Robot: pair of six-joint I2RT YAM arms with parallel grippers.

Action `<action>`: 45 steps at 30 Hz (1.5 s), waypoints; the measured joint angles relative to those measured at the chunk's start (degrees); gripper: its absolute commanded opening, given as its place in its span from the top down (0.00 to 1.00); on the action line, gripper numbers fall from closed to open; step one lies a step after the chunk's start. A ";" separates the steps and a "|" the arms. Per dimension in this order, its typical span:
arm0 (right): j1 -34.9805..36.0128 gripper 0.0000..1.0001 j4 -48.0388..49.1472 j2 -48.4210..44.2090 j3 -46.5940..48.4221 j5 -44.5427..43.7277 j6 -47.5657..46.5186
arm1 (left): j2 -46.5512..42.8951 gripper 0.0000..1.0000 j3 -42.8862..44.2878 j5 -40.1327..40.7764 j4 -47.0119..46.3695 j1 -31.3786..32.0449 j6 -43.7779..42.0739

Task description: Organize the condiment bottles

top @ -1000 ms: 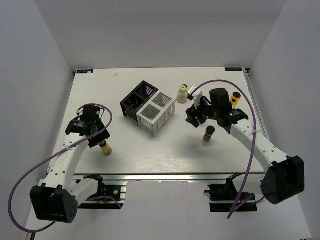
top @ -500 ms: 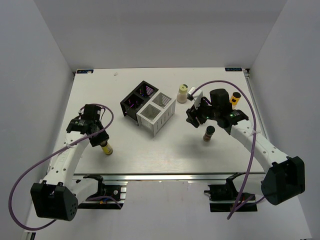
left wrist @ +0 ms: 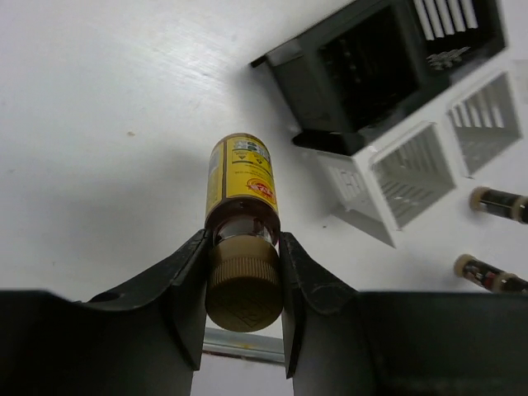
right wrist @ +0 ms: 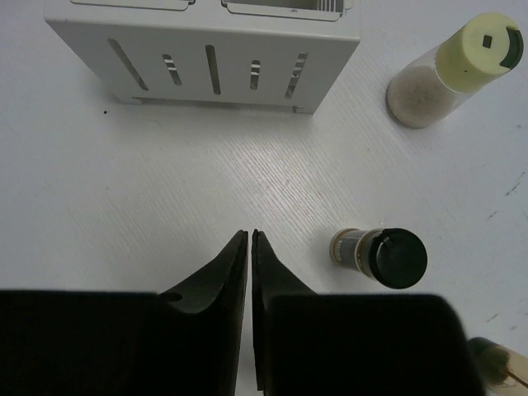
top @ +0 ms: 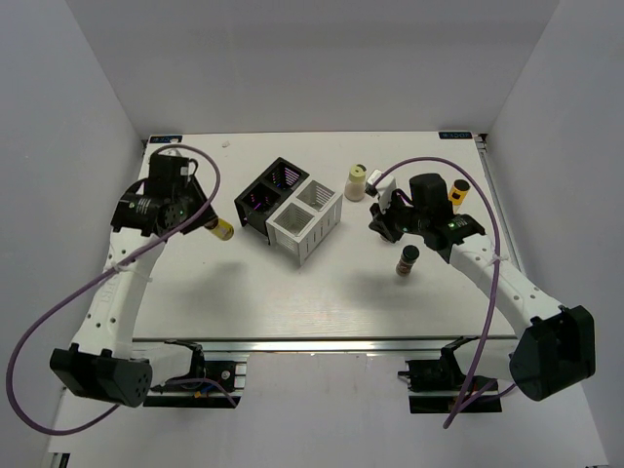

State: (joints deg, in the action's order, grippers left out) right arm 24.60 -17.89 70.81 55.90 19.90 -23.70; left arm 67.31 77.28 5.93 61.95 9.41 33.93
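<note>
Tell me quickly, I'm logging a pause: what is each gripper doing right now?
Left gripper: closed on the yellow bottle.
Right gripper: closed, holding nothing.

- Left arm (top: 115, 292) rises along the table's left side, wrist turned toward the middle
- Left gripper (top: 207, 225) has its 2 fingers (left wrist: 186, 272) clamped on the cap end of a bottle (left wrist: 241, 177), which points out past the fingertips
- Right arm (top: 497, 278) reaches from its base inward, elbow bent
- Right gripper (right wrist: 249, 237) points slantwise toward the middle, its 2 fingers pressed almost together with only a thin slit, holding nothing
</note>
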 measured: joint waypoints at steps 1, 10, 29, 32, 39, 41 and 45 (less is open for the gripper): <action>0.00 0.98 0.00 -0.02 0.00 0.07 -0.20 | 1.14 1.00 2.08 0.04 -0.02 1.07 0.09; 0.00 1.00 0.07 -1.64 0.00 0.13 0.59 | 13.97 1.00 17.16 2.12 -0.68 10.75 0.63; -0.09 0.95 0.11 -2.95 -0.63 -0.90 0.57 | 30.99 1.00 25.11 6.97 -8.11 11.91 -2.91; -0.15 0.75 0.13 -2.95 -0.63 -1.01 0.63 | 31.71 1.00 24.83 7.23 -8.48 12.17 -3.37; -0.20 0.57 0.52 -2.93 -0.63 -1.16 0.74 | 32.33 0.86 20.17 8.41 -11.65 12.46 -5.09; -0.22 0.56 0.55 -2.80 -0.63 -1.14 0.81 | 33.33 0.82 19.30 8.66 -12.17 12.46 -5.49; -0.28 0.35 0.55 -2.36 -0.63 -1.14 1.51 | 36.24 0.65 18.80 9.05 -13.53 12.46 -6.14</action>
State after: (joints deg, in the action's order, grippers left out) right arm 24.32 -17.34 68.45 55.27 18.76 -22.20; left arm 103.55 96.07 14.98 48.42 21.87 27.79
